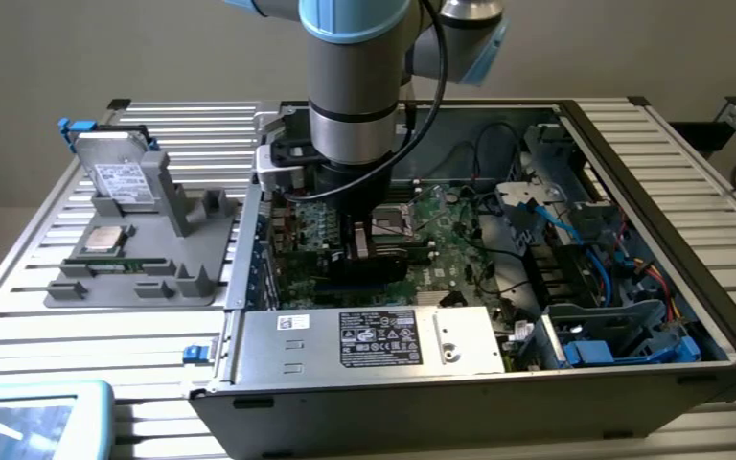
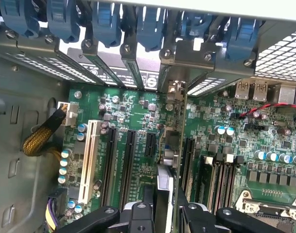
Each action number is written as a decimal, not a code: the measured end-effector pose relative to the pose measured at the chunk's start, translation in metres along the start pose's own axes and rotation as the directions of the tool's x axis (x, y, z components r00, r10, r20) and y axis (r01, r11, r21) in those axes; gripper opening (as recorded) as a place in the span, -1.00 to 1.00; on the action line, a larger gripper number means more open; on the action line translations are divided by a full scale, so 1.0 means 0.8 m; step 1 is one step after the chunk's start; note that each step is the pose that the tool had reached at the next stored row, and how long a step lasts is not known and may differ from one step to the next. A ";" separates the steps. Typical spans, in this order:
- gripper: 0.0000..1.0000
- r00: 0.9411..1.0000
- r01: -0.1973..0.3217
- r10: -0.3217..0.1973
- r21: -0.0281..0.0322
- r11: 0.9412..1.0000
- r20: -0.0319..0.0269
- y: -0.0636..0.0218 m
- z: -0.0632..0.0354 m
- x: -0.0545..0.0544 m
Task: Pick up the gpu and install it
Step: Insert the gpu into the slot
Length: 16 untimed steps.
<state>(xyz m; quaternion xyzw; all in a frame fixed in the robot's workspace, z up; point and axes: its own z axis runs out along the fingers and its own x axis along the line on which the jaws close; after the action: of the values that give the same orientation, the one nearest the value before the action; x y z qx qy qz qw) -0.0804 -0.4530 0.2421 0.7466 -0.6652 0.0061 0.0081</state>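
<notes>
Reaching down into an open computer case [image 1: 471, 407] on a slatted table [image 1: 35, 316], with the gripper [image 2: 165, 216] closed partway and clamped on the gpu [image 2: 173, 145]. Held on edge between the black fingers [image 2: 138, 218], upright over the green motherboard [image 2: 138, 109], bracket end near the blue slot clips [image 2: 106, 22]. Off to the exterior view's left, outside the case, a grey holder [image 1: 126, 292] with a hard drive [image 1: 126, 177].

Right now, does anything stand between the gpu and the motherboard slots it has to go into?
Nothing visible does. The gripper holds the gpu edge-on, close over the motherboard. No cable or other part crosses the gap between them.
</notes>
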 end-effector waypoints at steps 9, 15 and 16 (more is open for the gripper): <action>-0.46 1.000 0.004 -0.004 0.000 1.000 0.000 0.000 0.000 0.000; -0.46 1.000 0.013 -0.013 0.000 1.000 0.000 0.000 0.000 0.000; -0.46 1.000 0.015 -0.015 0.000 1.000 0.000 0.000 0.000 0.000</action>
<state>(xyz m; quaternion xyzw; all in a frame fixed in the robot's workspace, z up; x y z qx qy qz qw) -0.0804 -0.4531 0.2419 0.7514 -0.6598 0.0062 0.0081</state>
